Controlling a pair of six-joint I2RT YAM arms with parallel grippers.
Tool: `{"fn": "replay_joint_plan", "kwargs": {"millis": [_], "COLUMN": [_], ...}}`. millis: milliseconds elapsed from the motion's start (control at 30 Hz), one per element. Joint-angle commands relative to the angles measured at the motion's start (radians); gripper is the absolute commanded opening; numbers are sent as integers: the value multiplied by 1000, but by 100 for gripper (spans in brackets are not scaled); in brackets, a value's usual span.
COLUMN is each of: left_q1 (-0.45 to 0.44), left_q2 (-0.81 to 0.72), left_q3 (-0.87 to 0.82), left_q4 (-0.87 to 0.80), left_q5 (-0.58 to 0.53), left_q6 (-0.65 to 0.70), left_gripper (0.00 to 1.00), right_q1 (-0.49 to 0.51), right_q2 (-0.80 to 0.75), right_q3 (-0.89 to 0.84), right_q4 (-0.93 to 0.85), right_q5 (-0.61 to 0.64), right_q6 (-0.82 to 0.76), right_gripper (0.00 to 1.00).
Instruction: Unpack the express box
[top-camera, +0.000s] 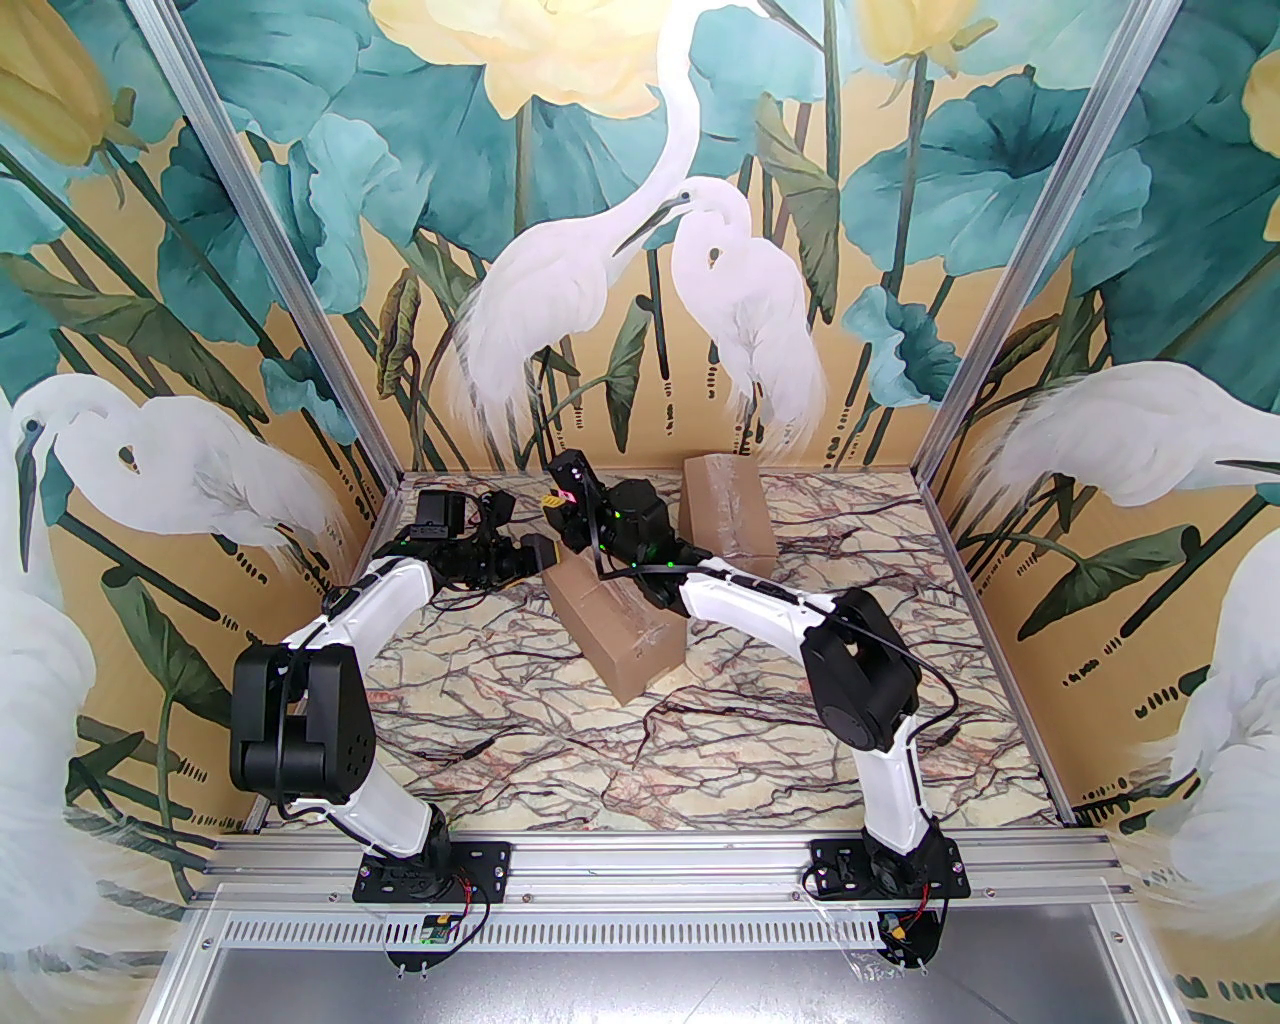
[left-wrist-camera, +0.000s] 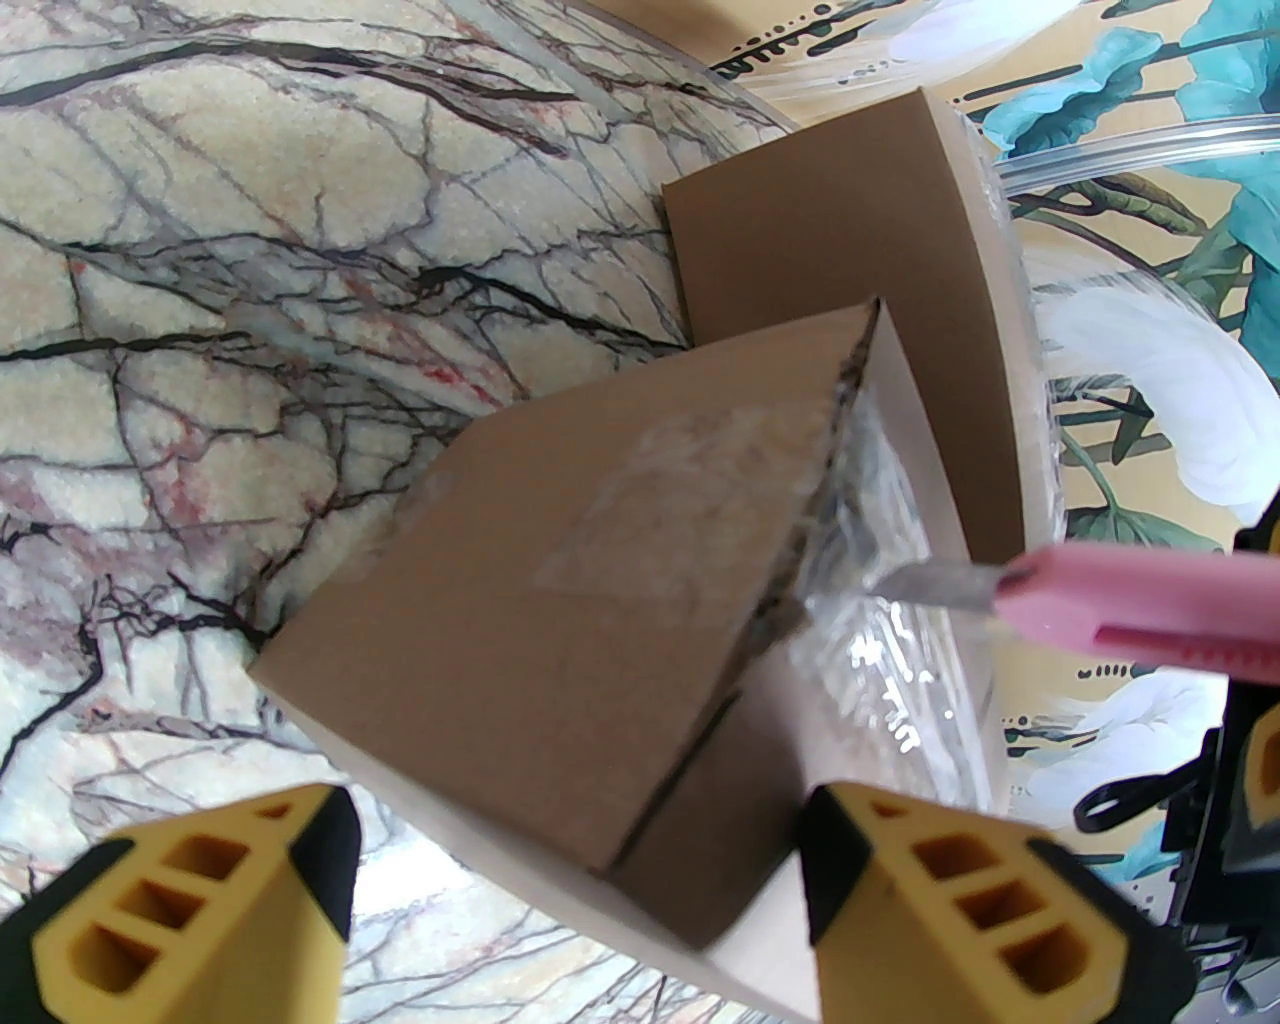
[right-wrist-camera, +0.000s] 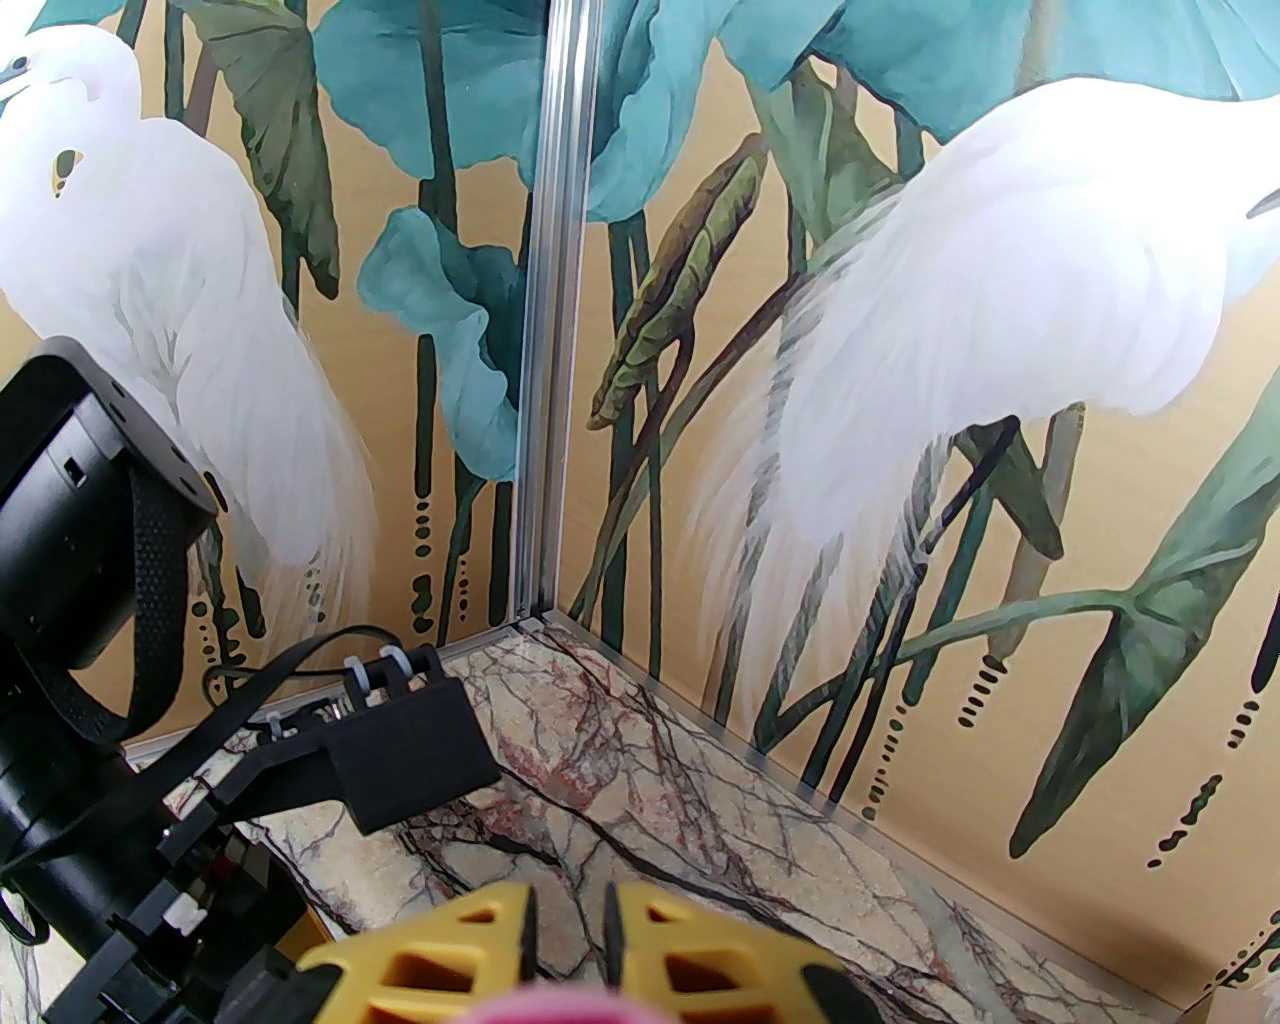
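Marbled tabletop (top-camera: 700, 740), egret mural walls (top-camera: 600, 250), aluminium posts (top-camera: 275, 240)

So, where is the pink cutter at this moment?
In the left wrist view the pink cutter is at the right side, its blade on the clear tape at the top edge of the nearer box; the right gripper holds it.

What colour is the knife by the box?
Pink. The knife shows best from the left wrist camera.

Table (top-camera: 700, 770) front free; near box (top-camera: 620, 630) blocks centre; far box (top-camera: 725, 515) blocks back.
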Motion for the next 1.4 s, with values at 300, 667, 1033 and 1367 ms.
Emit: {"fn": "replay_joint_plan", "kwargs": {"millis": [300,667,1033,1367], "left_q1": [2,2,2,2], "left_q2": [49,50,56,64], "left_q3": [-32,-29,-26,-25], "left_q4": [-62,-66,-64,-62], "left_q5": [-40,-41,-51,-59], "left_q6": [5,3,-6,-15], "left_gripper": [76,75,75,74], "right_q1": [1,2,1,4], "right_q2": [10,29,16,-8], "right_q3": [-7,-1,-24,-60], "right_q4": [109,59,52,51], "right_q5": [53,47,51,71], "right_q6": [-46,-42,-5,26], "right_gripper": [0,0,0,0]}}
